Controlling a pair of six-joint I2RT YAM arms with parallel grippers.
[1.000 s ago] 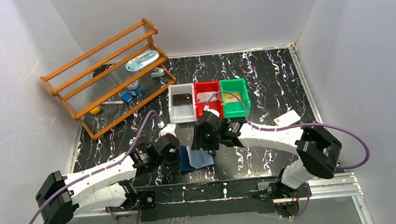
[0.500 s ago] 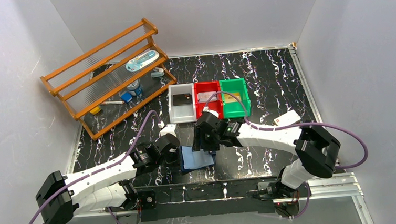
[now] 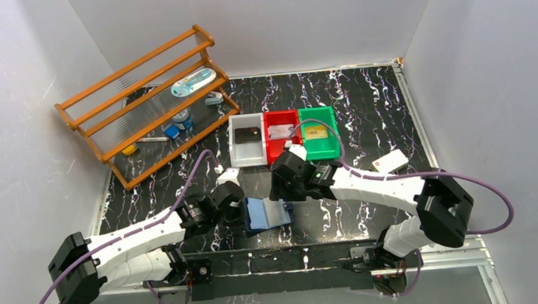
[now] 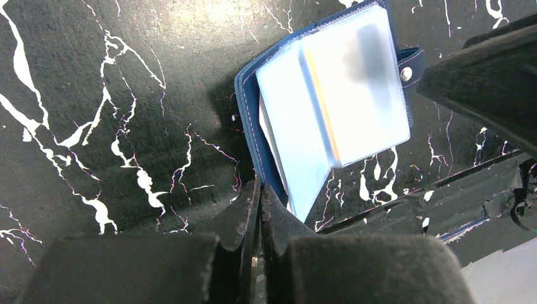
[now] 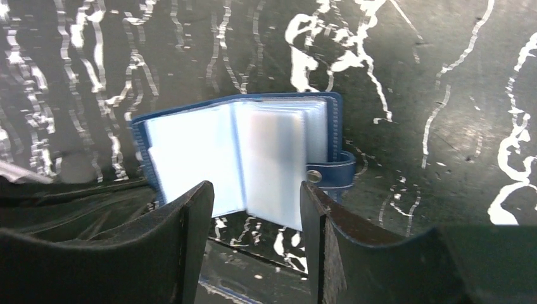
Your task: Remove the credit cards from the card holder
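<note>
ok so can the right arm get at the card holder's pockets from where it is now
Probably yes. The right end effector hangs open right over the card holder, which lies spread open, with nothing between them. The left end effector is shut at the holder's left edge, out of its path.

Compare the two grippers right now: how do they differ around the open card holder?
The left gripper is shut; the right gripper is open. The left gripper's tips sit at the card holder's navy edge; the right gripper's spread fingers point at its open pages. Both have black fingers and are close to the holder.
</note>
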